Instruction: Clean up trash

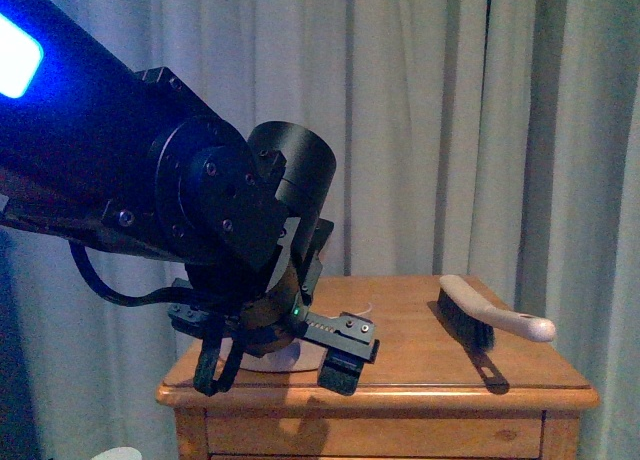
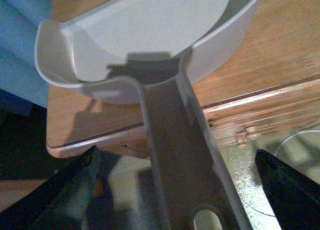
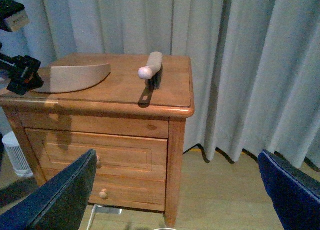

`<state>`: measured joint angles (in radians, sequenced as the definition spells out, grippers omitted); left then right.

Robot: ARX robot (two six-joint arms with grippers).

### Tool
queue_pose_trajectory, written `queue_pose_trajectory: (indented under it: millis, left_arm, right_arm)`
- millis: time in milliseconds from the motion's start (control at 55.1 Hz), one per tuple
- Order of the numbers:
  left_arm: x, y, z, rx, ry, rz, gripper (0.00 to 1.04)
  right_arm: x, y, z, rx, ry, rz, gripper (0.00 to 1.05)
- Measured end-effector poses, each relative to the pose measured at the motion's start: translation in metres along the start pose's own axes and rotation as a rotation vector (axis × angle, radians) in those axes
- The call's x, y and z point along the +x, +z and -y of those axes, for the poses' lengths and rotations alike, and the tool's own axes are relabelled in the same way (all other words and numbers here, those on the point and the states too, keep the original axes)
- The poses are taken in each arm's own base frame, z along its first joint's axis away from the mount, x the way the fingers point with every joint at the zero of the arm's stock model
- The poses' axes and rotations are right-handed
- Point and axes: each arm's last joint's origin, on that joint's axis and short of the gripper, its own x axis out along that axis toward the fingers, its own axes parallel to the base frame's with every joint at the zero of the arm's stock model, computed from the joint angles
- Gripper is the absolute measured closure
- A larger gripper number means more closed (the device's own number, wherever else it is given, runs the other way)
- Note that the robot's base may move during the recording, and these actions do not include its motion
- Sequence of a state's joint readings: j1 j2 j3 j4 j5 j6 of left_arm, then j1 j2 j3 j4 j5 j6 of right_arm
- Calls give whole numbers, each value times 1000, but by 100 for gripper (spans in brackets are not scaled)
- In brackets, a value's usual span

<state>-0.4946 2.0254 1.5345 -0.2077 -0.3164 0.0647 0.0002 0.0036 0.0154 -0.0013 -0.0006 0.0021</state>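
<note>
Furthest left, a small white cylinder (image 3: 15, 152) stands on the floor beside the wooden nightstand (image 1: 420, 332). My left arm fills the near left of the front view, and my left gripper (image 1: 275, 365) sits at the nightstand's left front edge. Its fingers (image 2: 65, 192) are spread wide, one on each side of the pale dustpan's (image 2: 150, 30) long handle, with a gap showing on both sides, so I am gripping nothing. The pan itself lies flat on the left part of the top, at the corner, and its handle juts out past the front edge toward my wrist, above the drawer knobs (image 2: 247, 136). Further right on the same top, well apart from the pan, lies a hand brush (image 1: 480, 312) with dark bristles, its pale handle pointing right. My right gripper (image 3: 177, 157) hangs clear of the nightstand, off its right front corner and over the wooden floor; its two fingers are apart, with only air between them. Grey curtains (image 1: 420, 130) hang behind everything. I cannot tell where the tissue wad is: it shows in no view, on the top or on the floor.
</note>
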Motion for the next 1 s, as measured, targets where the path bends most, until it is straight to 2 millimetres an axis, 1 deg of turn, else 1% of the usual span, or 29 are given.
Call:
queue_pose_trajectory:
  millis: [73, 127, 163, 218, 254, 309, 345, 399, 472, 835, 999]
  left_arm:
    - [0, -1, 0, -2, 1, -2, 24]
    - [0, -1, 0, -3, 3, -1, 31]
    - [0, -1, 0, -6, 6, 0, 38]
    - [1, -1, 0, -6, 5, 0, 45]
    - [1, -1, 0, -7, 5, 0, 52]
    - [1, -2, 0, -7, 5, 2, 59]
    - [1, -2, 0, -10, 8, 1, 66]
    - [2, -3, -1, -12, 10, -3, 73]
    - [2, -4, -2, -11, 5, -6, 75]
    - [-1, -3, -11, -29, -2, 23, 76]
    - [-14, 3, -26, -45, -3, 93, 76]
  right_arm:
    - [0, 0, 0, 0, 0, 0, 7]
    - [0, 0, 0, 0, 0, 0, 7]
    - [0, 0, 0, 0, 0, 0, 7]
    - [0, 0, 0, 0, 0, 0, 7]
    - [0, 0, 0, 0, 0, 0, 7]
    - [0, 0, 0, 0, 0, 0, 7]
    - [0, 0, 0, 0, 0, 0, 7]
    - [0, 0, 0, 0, 0, 0, 7]
    - [0, 0, 0, 0, 0, 0, 7]
    - [0, 0, 0, 0, 0, 0, 7]
    - [0, 0, 0, 0, 0, 0, 7]
